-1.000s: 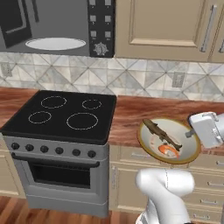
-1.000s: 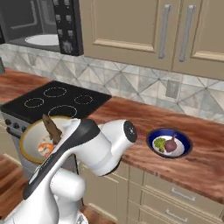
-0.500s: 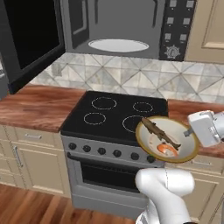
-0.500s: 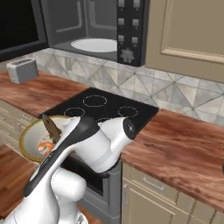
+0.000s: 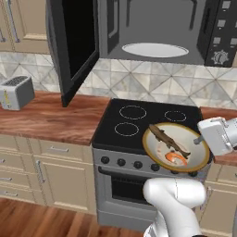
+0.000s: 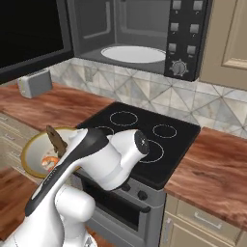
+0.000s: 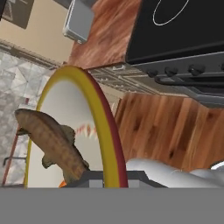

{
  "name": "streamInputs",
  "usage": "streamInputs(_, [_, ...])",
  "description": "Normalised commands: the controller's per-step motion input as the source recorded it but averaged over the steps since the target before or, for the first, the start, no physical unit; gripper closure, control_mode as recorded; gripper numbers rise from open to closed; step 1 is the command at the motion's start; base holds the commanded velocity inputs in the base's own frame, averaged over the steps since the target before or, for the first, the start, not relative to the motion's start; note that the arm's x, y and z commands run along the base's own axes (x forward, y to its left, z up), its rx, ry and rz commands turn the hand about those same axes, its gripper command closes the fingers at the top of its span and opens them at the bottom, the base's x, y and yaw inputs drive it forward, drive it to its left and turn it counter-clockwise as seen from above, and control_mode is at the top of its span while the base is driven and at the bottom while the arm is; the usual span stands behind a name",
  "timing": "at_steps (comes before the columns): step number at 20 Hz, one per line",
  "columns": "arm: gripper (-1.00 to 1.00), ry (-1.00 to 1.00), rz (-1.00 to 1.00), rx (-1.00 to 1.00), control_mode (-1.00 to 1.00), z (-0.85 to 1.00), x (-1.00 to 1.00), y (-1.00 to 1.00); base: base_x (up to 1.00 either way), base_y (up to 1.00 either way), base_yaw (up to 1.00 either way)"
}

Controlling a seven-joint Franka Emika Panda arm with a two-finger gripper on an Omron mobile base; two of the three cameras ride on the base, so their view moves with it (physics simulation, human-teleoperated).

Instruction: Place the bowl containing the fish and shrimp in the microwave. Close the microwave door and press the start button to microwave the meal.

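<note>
Golden-tan at the rim and pale inside, the bowl (image 5: 176, 147) hangs in the air in front of the stove (image 5: 148, 121), held up by the gripper (image 5: 202, 139), whose jaws are pinched on the rim at the bowl's three o'clock as the left base view has it. The fish (image 5: 168, 140) lies slantwise across the bowl from about ten o'clock toward four, and the shrimp (image 5: 176, 158) sits curled near six o'clock, just beside the fish's lower end. From the hand view the rim runs up between the fingertips and the bowl looks tilted, so the meal seems to me to rest against the low side. The microwave (image 5: 162, 30) is up at twelve o'clock above the stove, its white round plate (image 5: 154, 49) bare, and the microwave door (image 5: 73, 44) stands swung out toward ten o'clock, well apart from the bowl. A toaster (image 5: 16, 92) sits on the counter (image 5: 51, 115) far off at nine o'clock. I'd say the job now is the lift and the reach: bring the bowl level first so the fish doesn't slide out, raise it above the lower edge of the opening, then carry it straight in over the plate, keeping the far rim clear of the door and the black button panel (image 5: 218, 30). A one-sided rim grip could let the bowl swing, so slow and steady looks wise.
</note>
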Motion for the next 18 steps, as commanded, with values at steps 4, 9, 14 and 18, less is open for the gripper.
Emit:
streamInputs(4, [1.0, 0.0, 0.0, 0.0, 1.0, 0.0, 0.0, 0.0, 0.04, 0.42, -0.2])
streamInputs(9, [1.0, 0.0, 0.0, 0.0, 1.0, 0.0, 0.0, 0.0, 0.07, 0.24, -0.26])
streamInputs(14, [1.0, 0.0, 0.0, 0.0, 1.0, 0.0, 0.0, 0.0, 0.04, 0.33, -0.32])
streamInputs(18, [1.0, 0.0, 0.0, 0.0, 1.0, 0.0, 0.0, 0.0, 0.16, 0.38, -0.25])
